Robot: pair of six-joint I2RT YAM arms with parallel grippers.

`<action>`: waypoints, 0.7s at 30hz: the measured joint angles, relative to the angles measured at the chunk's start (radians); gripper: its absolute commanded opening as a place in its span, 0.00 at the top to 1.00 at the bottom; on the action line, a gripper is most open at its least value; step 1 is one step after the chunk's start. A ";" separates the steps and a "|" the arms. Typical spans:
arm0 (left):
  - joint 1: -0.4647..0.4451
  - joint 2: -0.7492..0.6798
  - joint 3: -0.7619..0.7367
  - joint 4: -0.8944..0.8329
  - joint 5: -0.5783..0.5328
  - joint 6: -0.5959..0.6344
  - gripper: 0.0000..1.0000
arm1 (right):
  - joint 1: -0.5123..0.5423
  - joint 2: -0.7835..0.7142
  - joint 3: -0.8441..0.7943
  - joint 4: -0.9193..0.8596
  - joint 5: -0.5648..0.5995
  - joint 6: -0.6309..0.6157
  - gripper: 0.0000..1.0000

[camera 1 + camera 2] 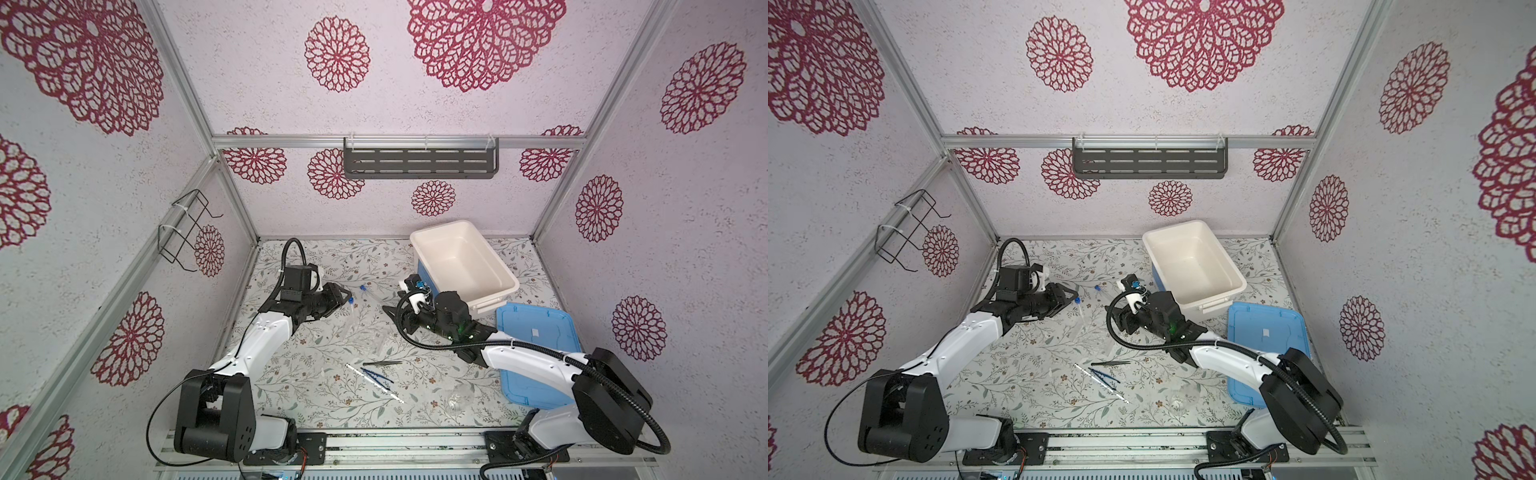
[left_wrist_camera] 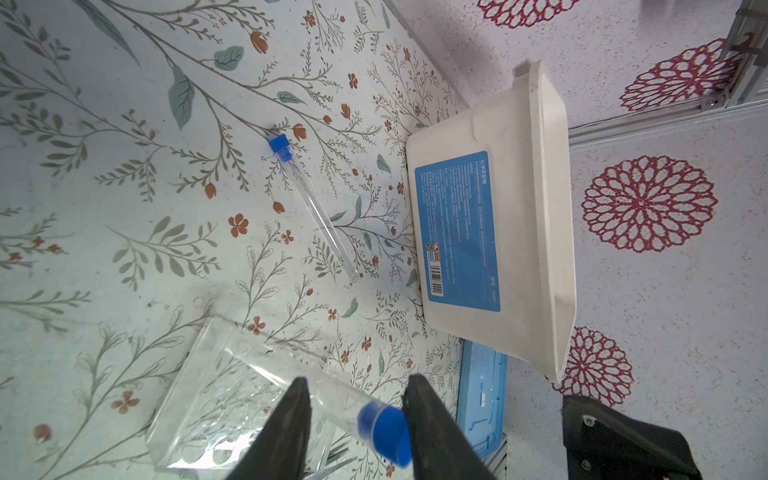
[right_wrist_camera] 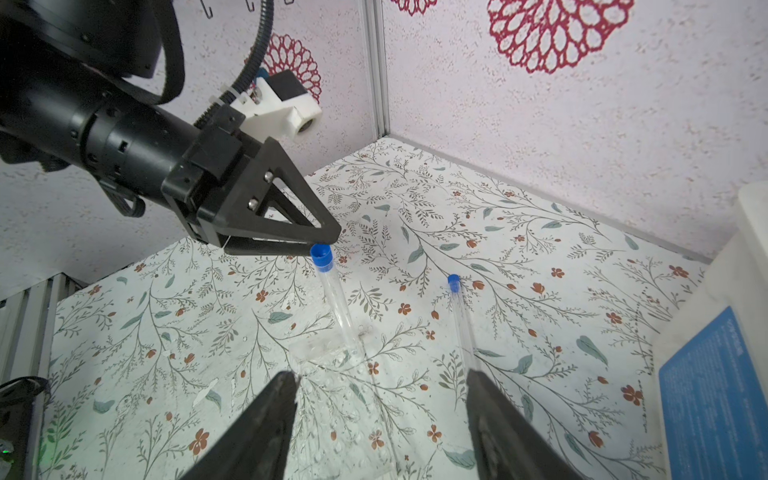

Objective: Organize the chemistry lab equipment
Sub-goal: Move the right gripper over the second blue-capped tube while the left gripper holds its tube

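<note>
The left arm stretched low, left pincer (image 2: 357, 382) spread around a blue-capped tube (image 2: 380, 424), cap against one finger. Opposite, the right pincer (image 3: 380, 376) gaped empty.

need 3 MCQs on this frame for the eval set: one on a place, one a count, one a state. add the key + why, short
1. Relative to the big white plastic tub, the flat blue plastic lid is:
A) snapped on top of it
B) flat on the floral table beside it
C) standing inside it

2. Clear thin tubes with blue caps in view:
A) one
B) two
C) five

3. The right gripper is:
A) open, nothing between its fingers
B) shut on the lid's edge
C) shut on the tub's rim

Key:
1 B: both top views show the lid lying on the table next to the uncovered tub.
2 B: the right wrist view shows one tube lying flat and one leaning at the left gripper.
3 A: its fingers stand wide apart and grip nothing.
</note>
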 measured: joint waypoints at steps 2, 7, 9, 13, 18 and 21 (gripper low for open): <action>0.000 0.009 0.006 0.000 0.002 0.001 0.58 | 0.003 0.010 0.017 -0.033 0.003 -0.008 0.34; -0.002 0.024 0.019 -0.002 0.003 0.004 0.56 | 0.011 0.051 0.049 -0.073 0.019 -0.017 0.34; -0.002 0.023 0.019 -0.006 0.002 0.005 0.52 | 0.011 0.069 0.056 -0.084 0.019 -0.016 0.34; -0.002 0.017 0.019 -0.030 -0.006 0.008 0.38 | 0.013 0.108 0.095 -0.130 0.037 -0.019 0.36; -0.004 -0.016 0.021 -0.069 -0.016 -0.001 0.25 | 0.024 0.117 0.179 -0.188 0.126 -0.065 0.31; -0.004 -0.070 0.021 -0.077 -0.020 -0.014 0.19 | 0.023 0.122 0.247 -0.226 0.133 -0.096 0.38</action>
